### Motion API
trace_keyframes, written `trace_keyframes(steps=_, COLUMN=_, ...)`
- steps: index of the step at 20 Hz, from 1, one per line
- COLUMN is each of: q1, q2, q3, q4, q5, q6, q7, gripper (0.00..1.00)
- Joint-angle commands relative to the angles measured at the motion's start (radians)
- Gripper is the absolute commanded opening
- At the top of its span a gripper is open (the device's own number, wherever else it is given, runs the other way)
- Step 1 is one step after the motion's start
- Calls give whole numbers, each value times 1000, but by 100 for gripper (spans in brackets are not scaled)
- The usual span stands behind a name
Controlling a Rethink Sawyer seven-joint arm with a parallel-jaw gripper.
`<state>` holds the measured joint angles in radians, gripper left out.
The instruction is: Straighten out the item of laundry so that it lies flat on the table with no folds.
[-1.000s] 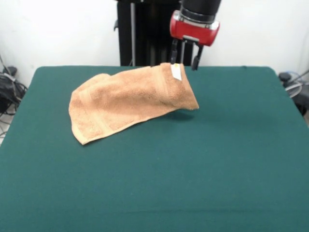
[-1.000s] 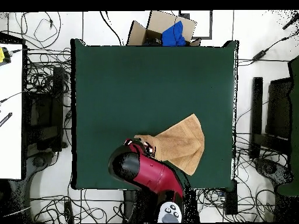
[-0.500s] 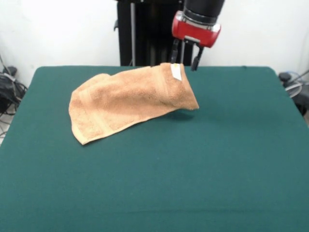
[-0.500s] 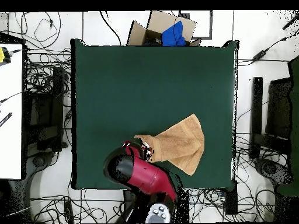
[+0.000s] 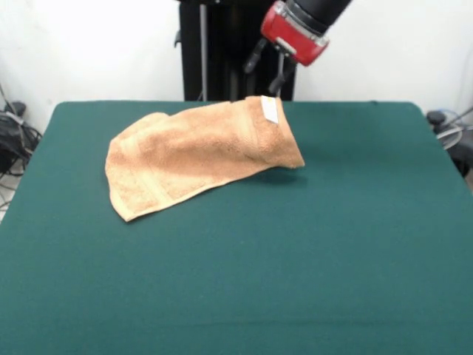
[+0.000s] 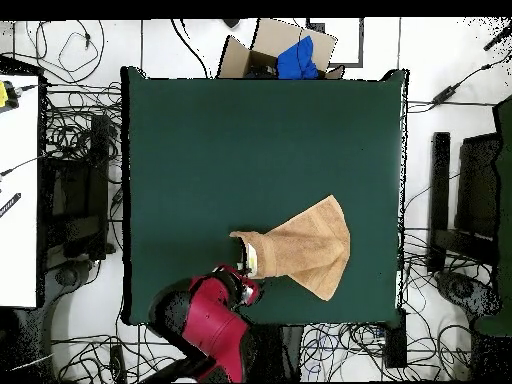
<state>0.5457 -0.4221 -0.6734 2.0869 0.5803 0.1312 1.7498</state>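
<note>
The item of laundry, a peach-orange towel, lies crumpled and folded over itself on the far half of the green table. Its right end stands up in a hump, with a small white tag on top. My gripper hangs tilted above and just behind that tagged end, open and holding nothing, clear of the cloth. From overhead, the towel fans out to the right, and the gripper sits just below its narrow left end, near the table's bottom edge.
Beyond the table's top edge in the overhead view, a cardboard box holds a blue object. Cables lie on the floor all around, and a white surface stands at the left.
The gripper has tilted, swinging away from the towel's tagged end toward the table's edge. The towel has not moved.
</note>
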Motion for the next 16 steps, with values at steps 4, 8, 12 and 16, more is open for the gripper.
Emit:
trace_keyframes(steps=4, q1=65, q2=240, q3=-217, q4=-57, q5=156, q6=42, q7=410, gripper=100)
trace_keyframes(steps=8, q1=62, q2=261, q3=-234, q4=-95, q5=156, q6=83, q7=424, gripper=100)
trace_keyframes(steps=12, q1=59, q2=252, q3=-227, q4=-108, q5=147, q6=113, q7=433, gripper=100)
trace_keyframes(steps=16, q1=48, q2=189, q3=-178, q4=-109, q5=132, q6=159, q7=422, gripper=100)
